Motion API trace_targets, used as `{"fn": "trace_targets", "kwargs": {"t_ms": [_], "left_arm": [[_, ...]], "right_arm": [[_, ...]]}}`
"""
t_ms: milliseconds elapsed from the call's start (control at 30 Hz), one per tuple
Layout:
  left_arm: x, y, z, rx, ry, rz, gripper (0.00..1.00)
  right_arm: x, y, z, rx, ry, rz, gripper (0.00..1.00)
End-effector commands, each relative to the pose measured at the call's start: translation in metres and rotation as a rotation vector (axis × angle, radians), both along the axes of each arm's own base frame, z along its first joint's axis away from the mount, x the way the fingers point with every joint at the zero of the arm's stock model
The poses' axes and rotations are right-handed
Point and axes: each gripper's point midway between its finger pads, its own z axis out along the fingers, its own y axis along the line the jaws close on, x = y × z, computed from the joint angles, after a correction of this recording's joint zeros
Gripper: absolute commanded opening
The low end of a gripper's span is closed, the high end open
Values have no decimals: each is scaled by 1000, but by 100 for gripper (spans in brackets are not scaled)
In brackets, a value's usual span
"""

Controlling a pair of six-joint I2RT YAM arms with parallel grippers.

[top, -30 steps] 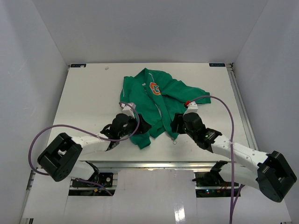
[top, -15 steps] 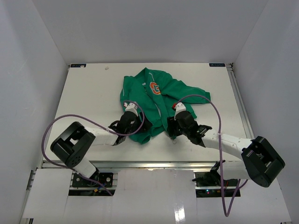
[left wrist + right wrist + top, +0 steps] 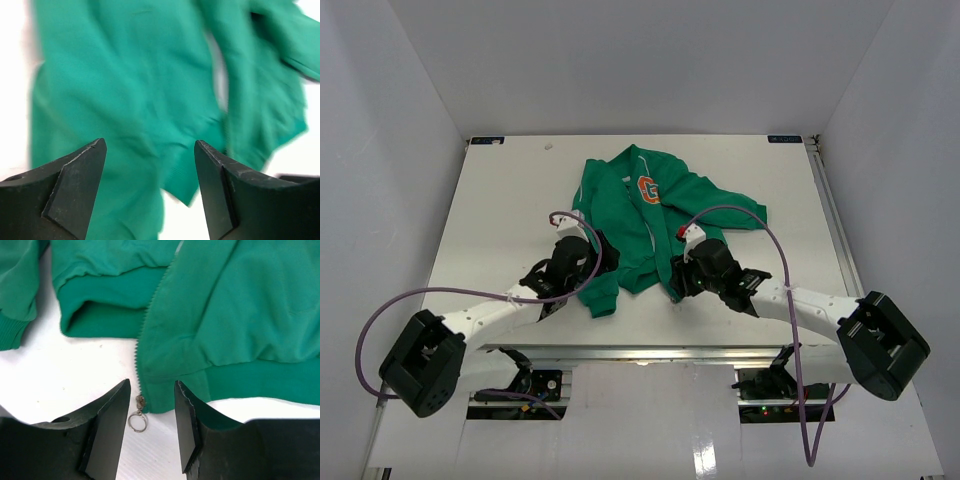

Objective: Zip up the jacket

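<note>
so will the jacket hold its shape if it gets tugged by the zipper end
Probably floppy: the jacket lies in soft folds, with its sleeves bunched. It would likely slide and wrinkle on the smooth table rather than stay put. The small ring pull looks loose and apt to swing.

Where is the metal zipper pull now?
Right wrist view: the small metal zipper pull lies at the hem of the green fabric jacket, between the jaws of the right gripper.

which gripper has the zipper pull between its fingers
The right gripper: the zipper pull with its ring lies between its jaws at the jacket hem. The left gripper frames only green fabric.
</note>
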Motion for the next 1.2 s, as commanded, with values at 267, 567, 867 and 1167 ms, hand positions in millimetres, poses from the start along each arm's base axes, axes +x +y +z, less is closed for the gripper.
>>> {"fn": "trace_targets", "kwargs": {"t_ms": [267, 567, 867, 1167], "left_arm": [[-52, -67, 75, -305, -149, -445, 82], [-55, -67, 42, -239, -83, -474, 83], [-55, -59, 36, -203, -95, -453, 83], [-54, -59, 30, -192, -90, -449, 84]], "right_arm": [[2, 5, 1, -72, -5, 35, 54], [-4, 2, -37, -179, 101, 68, 51], [-9, -1, -60, -219, 165, 67, 42], [-14, 0, -63, -220, 197, 78, 15]]}}
